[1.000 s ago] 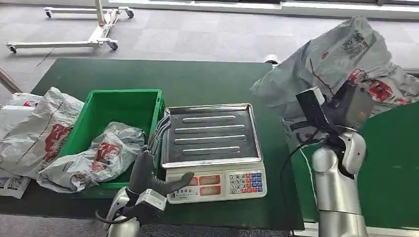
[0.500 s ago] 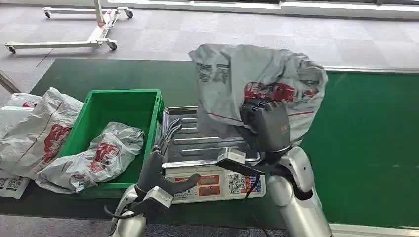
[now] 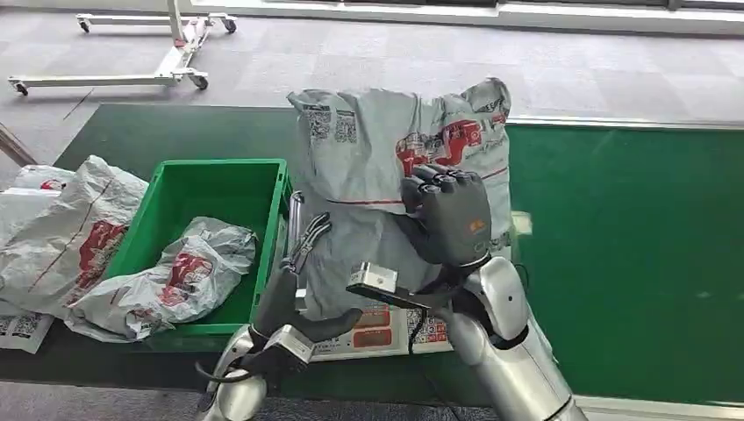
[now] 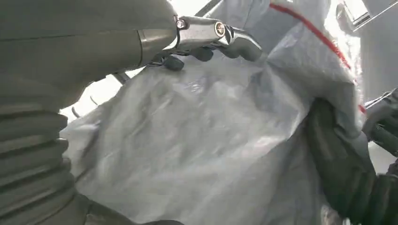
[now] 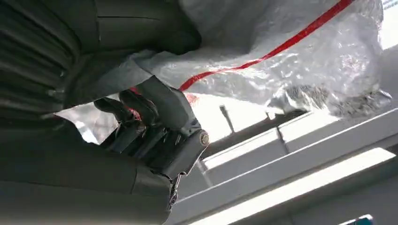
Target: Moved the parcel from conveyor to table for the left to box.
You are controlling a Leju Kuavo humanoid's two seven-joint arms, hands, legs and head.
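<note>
Parcel [image 3: 377, 167] first: a big grey plastic mail bag with red print and code labels hung over the weighing scale [image 3: 386, 323], draped so that it covered the steel pan, with the keypad and display showing below its lower edge. The right hand [image 3: 446, 215] gripped it from the front, dark fingers [image 3: 439, 182] curled into the plastic about halfway up the bag (the right wrist view showed those fingers bunched in grey film beside a red stripe). The left hand [image 3: 294, 294] was raised at the bag's lower left edge, just beside the green crate [image 3: 197, 180], its fingers [image 3: 309, 237] spread and pointing up with the thumb stuck out toward the scale's front. In the left wrist view a fingertip lay against the crumpled plastic, but I could not tell whether that hand had any hold on it; nothing was clasped in it.

The crate sat left of the scale on the dark green table [image 3: 132, 132], with another grey-and-red bag [image 3: 167, 276] slumped over its near wall. More bags [image 3: 61, 228] lay heaped on the table left of the crate. The green conveyor [image 3: 632, 254] ran along the right side.
</note>
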